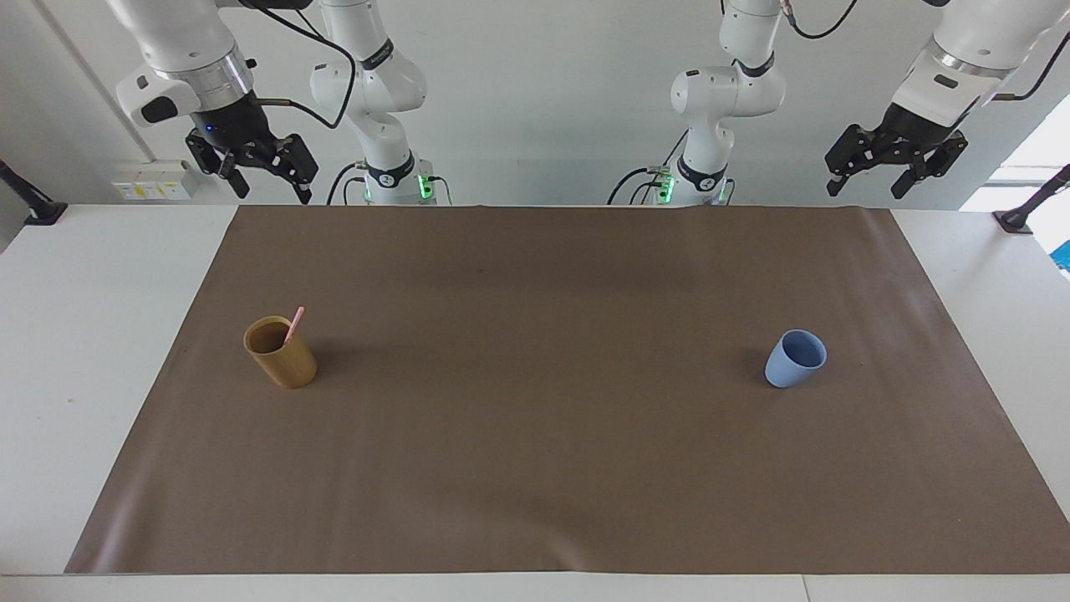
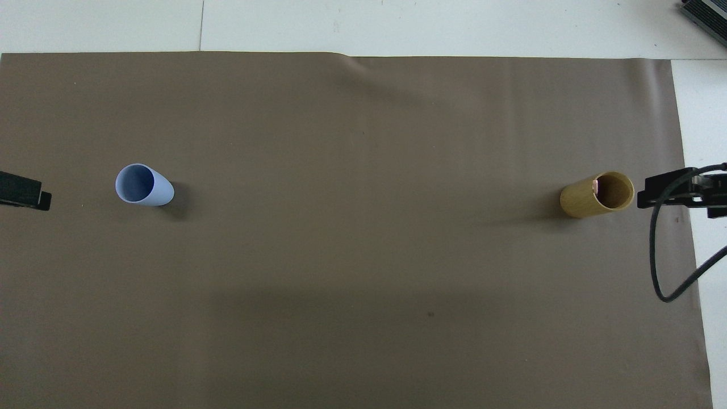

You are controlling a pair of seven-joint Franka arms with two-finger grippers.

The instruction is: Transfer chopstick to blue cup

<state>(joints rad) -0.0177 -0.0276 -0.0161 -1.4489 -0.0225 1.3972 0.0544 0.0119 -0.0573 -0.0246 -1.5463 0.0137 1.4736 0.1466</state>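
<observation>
A pale-pink chopstick (image 1: pixel 294 324) stands tilted in the tan cup (image 1: pixel 282 354), toward the right arm's end of the brown mat; only its tip shows in the overhead view (image 2: pixel 594 184), at the rim of the tan cup (image 2: pixel 590 199). The blue cup (image 1: pixel 795 359) stands upright and empty toward the left arm's end, also in the overhead view (image 2: pixel 143 185). My right gripper (image 1: pixel 273 192) hangs open and empty, high over the mat's right end. My left gripper (image 1: pixel 866 191) hangs open and empty, high at its own end.
The brown mat (image 1: pixel 535 418) covers most of the white table (image 1: pixel 84 376). A black cable (image 2: pixel 659 267) hangs from the right arm beside the tan cup. Black clamps (image 1: pixel 38 209) sit at the table's corners.
</observation>
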